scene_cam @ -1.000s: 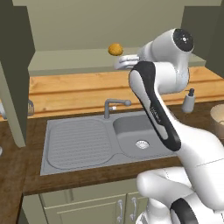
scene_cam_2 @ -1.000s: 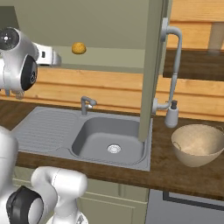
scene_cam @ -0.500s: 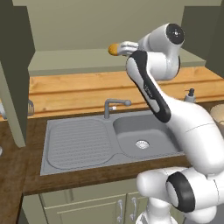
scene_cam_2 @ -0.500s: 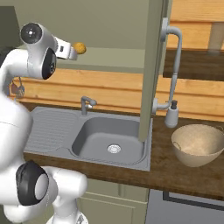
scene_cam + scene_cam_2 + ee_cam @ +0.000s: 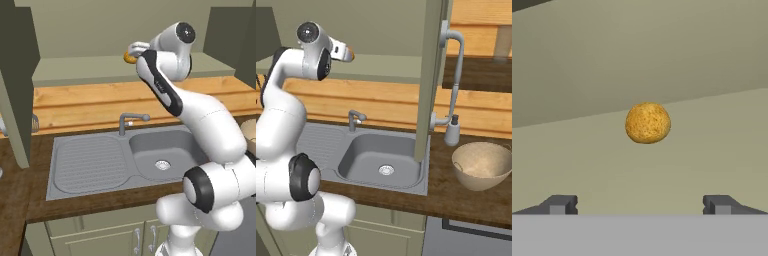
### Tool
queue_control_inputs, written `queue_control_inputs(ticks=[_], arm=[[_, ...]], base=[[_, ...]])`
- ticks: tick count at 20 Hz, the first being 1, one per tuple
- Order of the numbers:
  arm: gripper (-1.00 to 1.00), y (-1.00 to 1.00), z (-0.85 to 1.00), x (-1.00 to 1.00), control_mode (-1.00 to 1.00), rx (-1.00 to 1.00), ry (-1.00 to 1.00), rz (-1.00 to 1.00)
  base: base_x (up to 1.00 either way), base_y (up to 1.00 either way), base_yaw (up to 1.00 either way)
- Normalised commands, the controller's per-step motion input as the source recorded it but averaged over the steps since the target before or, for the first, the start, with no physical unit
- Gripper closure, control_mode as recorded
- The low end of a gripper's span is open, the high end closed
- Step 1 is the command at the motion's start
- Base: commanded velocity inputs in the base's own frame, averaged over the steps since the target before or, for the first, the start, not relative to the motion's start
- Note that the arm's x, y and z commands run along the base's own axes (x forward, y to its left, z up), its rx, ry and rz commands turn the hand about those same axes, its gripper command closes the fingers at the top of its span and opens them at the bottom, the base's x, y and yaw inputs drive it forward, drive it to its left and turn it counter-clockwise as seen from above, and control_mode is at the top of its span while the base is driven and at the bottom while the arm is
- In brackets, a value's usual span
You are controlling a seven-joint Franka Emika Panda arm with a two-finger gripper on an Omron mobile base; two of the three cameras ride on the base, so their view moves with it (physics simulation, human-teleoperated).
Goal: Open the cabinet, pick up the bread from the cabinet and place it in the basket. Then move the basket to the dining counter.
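Hand view, near to far: gripper [image 5: 640,205], its grey body along the bottom edge and two dark tips visible, the tips spread wide with nothing between them; beyond, apart from the tips, the bread [image 5: 647,123] on the cabinet [image 5: 135,70] shelf. In both base views the hand covers most of the bread. Basket [image 5: 483,165] on the counter right of the sink [image 5: 381,160].

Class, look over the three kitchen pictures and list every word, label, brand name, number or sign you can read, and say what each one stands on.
None: no readable text stands on anything here.
The bread, basket, cabinet door, sink and soap bottle are all plain, with no labels.
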Motion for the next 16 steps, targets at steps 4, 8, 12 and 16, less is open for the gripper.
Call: queue_control_inputs(ticks=[4,8,12,16], arm=[[-1.00,0.04,-0.18,0.21,-1.00,0.00,0.00,0.00],[-1.00,0.00,-0.22,0.45,-1.00,-0.02,0.00,0.00],[-1.00,0.00,-0.06,0.60,-1.00,-0.06,0.00,0.00],[-1.00,0.00,0.09,0.48,-1.00,-0.09,0.00,0.00]], base=[[0.00,0.00,0.00],[0.00,0.00,0.00],[0.00,0.00,0.00],[0.00,0.00,0.00]])
